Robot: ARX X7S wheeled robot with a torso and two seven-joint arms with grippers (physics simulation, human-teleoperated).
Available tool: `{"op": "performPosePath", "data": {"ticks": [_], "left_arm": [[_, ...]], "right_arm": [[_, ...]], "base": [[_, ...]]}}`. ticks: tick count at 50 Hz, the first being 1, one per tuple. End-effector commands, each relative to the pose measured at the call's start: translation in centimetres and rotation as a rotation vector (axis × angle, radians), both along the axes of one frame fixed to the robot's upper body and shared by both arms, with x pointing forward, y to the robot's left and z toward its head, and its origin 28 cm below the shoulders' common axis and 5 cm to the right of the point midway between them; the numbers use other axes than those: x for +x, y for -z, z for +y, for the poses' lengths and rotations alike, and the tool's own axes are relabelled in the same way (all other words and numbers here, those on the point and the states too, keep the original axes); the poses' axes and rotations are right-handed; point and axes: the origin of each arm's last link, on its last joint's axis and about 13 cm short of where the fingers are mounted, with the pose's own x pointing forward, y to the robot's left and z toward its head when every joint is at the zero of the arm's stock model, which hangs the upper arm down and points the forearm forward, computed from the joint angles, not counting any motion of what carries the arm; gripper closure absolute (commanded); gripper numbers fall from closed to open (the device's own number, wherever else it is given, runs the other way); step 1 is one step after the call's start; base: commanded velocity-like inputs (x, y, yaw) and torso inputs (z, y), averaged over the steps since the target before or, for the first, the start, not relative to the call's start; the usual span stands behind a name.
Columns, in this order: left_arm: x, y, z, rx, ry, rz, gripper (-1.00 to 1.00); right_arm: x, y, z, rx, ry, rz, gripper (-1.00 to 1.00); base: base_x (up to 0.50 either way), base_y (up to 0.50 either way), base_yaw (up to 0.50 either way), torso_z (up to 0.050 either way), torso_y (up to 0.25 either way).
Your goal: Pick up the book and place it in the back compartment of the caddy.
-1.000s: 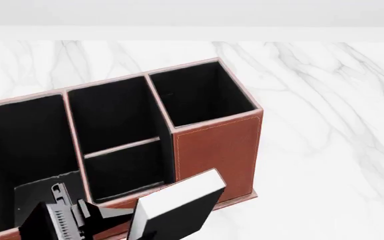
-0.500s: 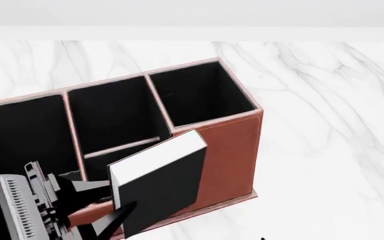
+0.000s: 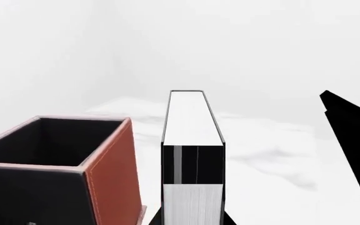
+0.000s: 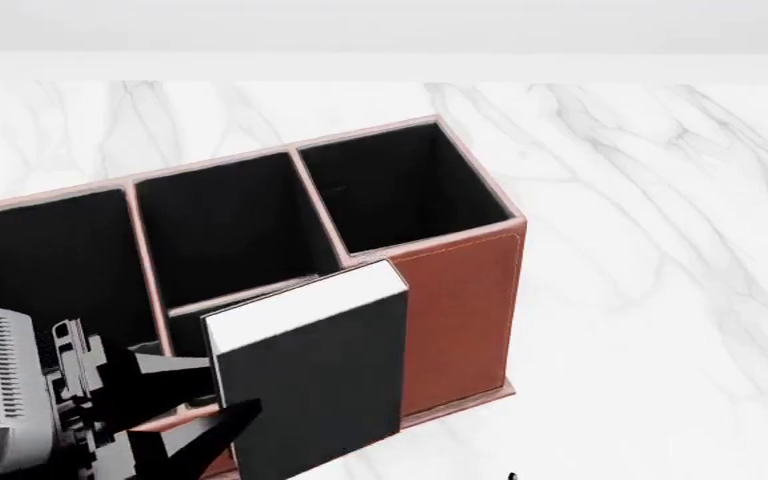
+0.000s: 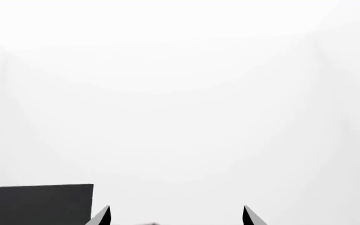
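The left claw (image 4: 217, 395) grips the black book (image 4: 315, 375) upright, raised in front of the brown caddy (image 4: 451, 290) on the marble desk (image 4: 651, 250); its lower corner could catch the front wall, though the clearance seems unclear.

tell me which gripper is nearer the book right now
Left. The left gripper is clamped on the book, holding it raised in front of the caddy. The right gripper holds nothing; its fingers are apart, facing blank background.
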Motion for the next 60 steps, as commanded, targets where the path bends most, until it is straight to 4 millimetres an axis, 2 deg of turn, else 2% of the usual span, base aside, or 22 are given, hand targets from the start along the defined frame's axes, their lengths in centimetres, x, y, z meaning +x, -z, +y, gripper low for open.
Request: {"op": "performPosePath", "data": {"ticks": [1, 27, 39, 50, 60], "left_arm": [[0.3, -1.2, 0.4, -0.047, 0.036, 0.05, 1.0], [0.3, -1.2, 0.4, -0.047, 0.036, 0.05, 1.0], [0.8, -1.8, 1.2, -0.056, 0.119, 0.074, 1.0], [1.5, -1.8, 1.8, -0.039, 0.095, 0.113, 1.0], [1.6, -2.2, 2.6, -0.039, 0.045, 0.052, 1.0]], "right_arm": [[0.1, 0.0, 0.1, -0.019, 0.03, 0.024, -1.0], [0.1, 0.0, 0.1, -0.019, 0.03, 0.024, -1.0], [0.1, 0.1, 0.2, -0.03, 0.03, 0.032, -1.0], [0.1, 0.1, 0.2, -0.032, 0.028, 0.029, -1.0], [0.1, 0.2, 0.3, -0.032, 0.025, 0.028, -1.0]], "base": [[0.0, 0.0, 0.0, 0.0, 0.0], [0.0, 0.0, 0.0, 0.0, 0.001], [0.0, 0.0, 0.0, 0.001, 0.002], [0.0, 0.0, 0.0, 0.0, 0.001], [0.0, 0.0, 0.0, 0.0, 0.001]]}}
